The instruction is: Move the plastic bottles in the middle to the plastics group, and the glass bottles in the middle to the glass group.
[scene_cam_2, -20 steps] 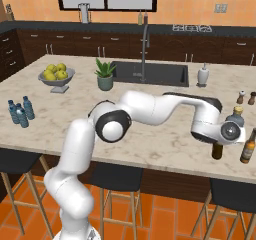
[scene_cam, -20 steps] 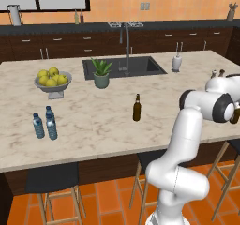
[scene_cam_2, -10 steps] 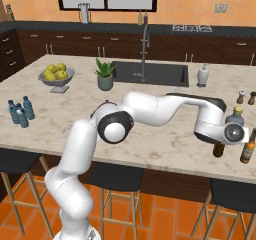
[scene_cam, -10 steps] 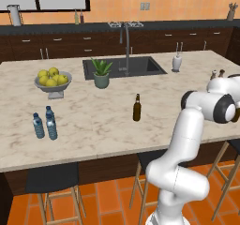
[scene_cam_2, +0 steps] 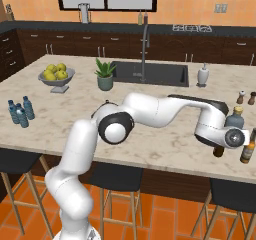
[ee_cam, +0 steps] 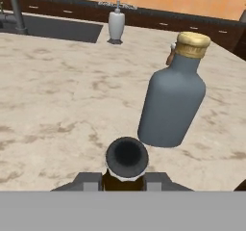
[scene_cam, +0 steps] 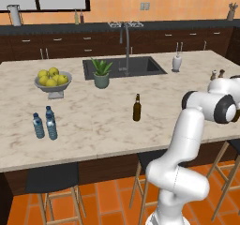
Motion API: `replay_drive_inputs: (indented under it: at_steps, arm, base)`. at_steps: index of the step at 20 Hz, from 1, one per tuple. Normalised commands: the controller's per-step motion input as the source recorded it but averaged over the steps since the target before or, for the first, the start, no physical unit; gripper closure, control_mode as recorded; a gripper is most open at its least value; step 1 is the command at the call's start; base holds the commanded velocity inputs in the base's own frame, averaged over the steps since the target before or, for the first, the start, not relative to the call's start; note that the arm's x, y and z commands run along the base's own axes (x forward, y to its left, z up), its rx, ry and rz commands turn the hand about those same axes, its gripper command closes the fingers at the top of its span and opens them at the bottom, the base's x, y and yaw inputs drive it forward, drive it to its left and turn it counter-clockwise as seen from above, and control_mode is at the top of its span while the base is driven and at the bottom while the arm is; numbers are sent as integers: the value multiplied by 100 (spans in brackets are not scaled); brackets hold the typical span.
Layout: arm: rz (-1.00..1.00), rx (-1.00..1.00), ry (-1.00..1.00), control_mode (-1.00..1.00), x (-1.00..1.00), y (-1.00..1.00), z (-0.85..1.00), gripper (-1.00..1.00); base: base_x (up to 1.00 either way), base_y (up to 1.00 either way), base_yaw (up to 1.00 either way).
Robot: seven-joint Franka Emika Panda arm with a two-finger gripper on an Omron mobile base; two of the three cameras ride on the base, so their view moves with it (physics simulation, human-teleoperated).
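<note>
My gripper is shut on the neck of a dark brown glass bottle, seen from above by its round cap. In the right base view this bottle hangs low under the hand near the counter's front right edge; I cannot tell if it touches the counter. Just behind it stands the squat grey-blue bottle of the glass group. Another brown bottle stands at its right. A third brown bottle stands mid-counter. The plastics group is at the far left.
Salt and pepper shakers and a white dispenser stand behind the glass group. A fruit bowl, a potted plant and the sink with its tap lie further back. Stools stand under the counter's front edge.
The hand with the brown bottle has crept slightly to the right, closer to the grey-blue bottle. Nothing else has moved.
</note>
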Motion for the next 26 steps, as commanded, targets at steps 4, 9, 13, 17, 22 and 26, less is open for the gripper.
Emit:
replay_drive_inputs:
  at_steps: [4, 9, 13, 17, 22, 26]
  arm:
    - [0, -1, 0, -100, 0, 1, 0, 100]
    - [0, 0, 0, -100, 0, 2, 0, 100]
    - [0, 0, 0, -100, 0, 12, 0, 100]
    - [0, -1, 4, -100, 0, 20, -1, 100]
    - [0, -12, 4, -100, 19, 0, 7, 100]
    - [2, 0, 0, -100, 31, -5, 0, 100]
  base:
    - [0, 0, 0]
    - [0, 0, 0]
    - [0, 0, 0]
    - [0, 0, 0]
    - [0, 0, 0]
    - [0, 0, 0]
